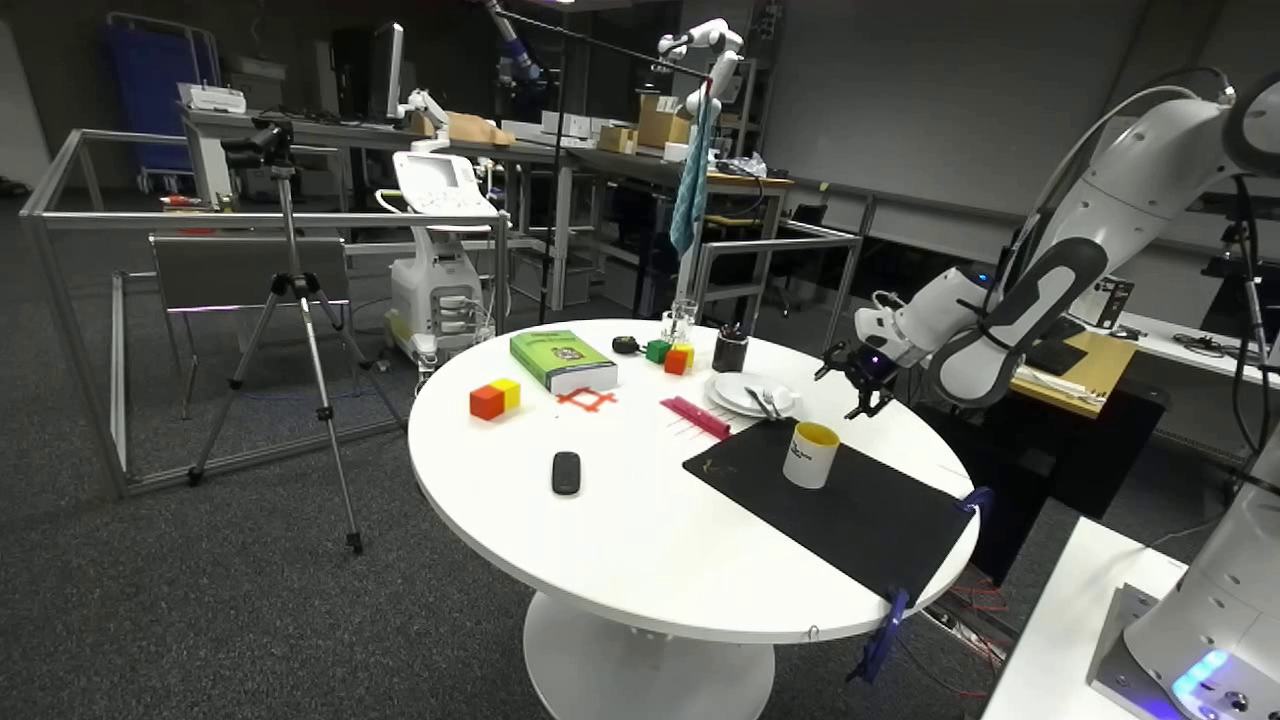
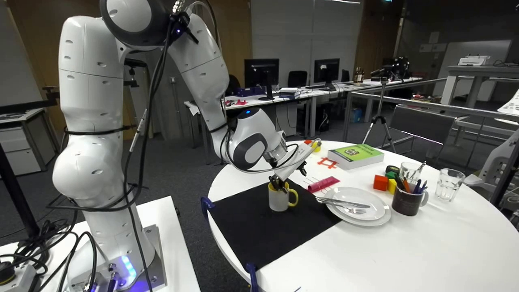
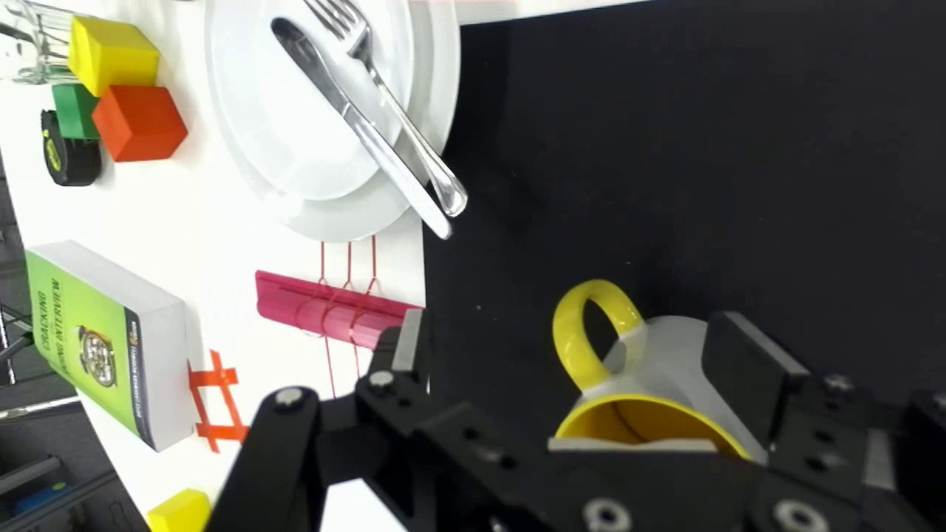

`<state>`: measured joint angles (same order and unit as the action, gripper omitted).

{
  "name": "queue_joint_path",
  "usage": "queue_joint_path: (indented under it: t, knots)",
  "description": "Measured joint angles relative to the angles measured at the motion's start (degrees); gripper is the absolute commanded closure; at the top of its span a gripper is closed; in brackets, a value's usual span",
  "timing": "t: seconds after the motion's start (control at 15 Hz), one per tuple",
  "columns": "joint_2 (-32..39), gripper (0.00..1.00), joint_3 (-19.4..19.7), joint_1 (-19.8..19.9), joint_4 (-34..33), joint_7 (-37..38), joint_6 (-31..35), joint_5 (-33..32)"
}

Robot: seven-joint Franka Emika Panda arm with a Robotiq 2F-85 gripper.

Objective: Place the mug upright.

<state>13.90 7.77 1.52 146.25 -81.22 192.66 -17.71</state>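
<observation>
- The mug point(image 1: 810, 458) (white outside, yellow inside) stands upright on the black mat point(image 1: 890, 530), which covers part of the round white bench point(image 1: 640, 560).
- In an exterior view, the end effector point(image 1: 835, 396) hangs above the bench with its jaws wide apart, clear of the mug.
- In the wrist view it partly hides the mug, so how near the two are is hard to judge from there.
- Near the mug, white plates point(image 3: 318, 162) overlap the mat's edge, a knife point(image 3: 362, 130) and a fork point(image 3: 406, 122) lying across them.
- Just beside the plates lies a pink roll point(image 3: 340, 310); farther off is a green book point(image 3: 89, 347).
</observation>
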Motion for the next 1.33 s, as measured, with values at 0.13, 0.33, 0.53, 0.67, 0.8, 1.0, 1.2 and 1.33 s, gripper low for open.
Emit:
queue_joint_path:
  t: [0.13, 0.33, 0.53, 0.67, 0.8, 1.0, 1.2, 1.33]
  knots:
    - [0.27, 0.0, -0.36, 0.0, -2.63, 0.0, -2.03, -0.41]
    - [1.36, 0.0, -2.05, 0.48, -7.12, -0.15, -5.81, -0.8]
    - [3.92, 0.26, -5.6, 2.55, -12.06, -0.37, -9.19, -0.69]
    - [6.25, 0.39, -7.97, 4.15, -15.33, -0.78, -11.23, -0.66]
    - [8.84, 0.55, -9.62, 5.38, -18.29, -1.39, -12.84, -0.66]
    - [12.47, 0.78, -11.22, 6.72, -21.96, -2.52, -13.95, -0.66]
    - [15.36, 0.99, -12.86, 8.04, -24.77, -3.55, -14.17, -0.66]
    - [16.82, 1.0, -14.31, 9.13, -26.18, -4.04, -14.27, -0.66]
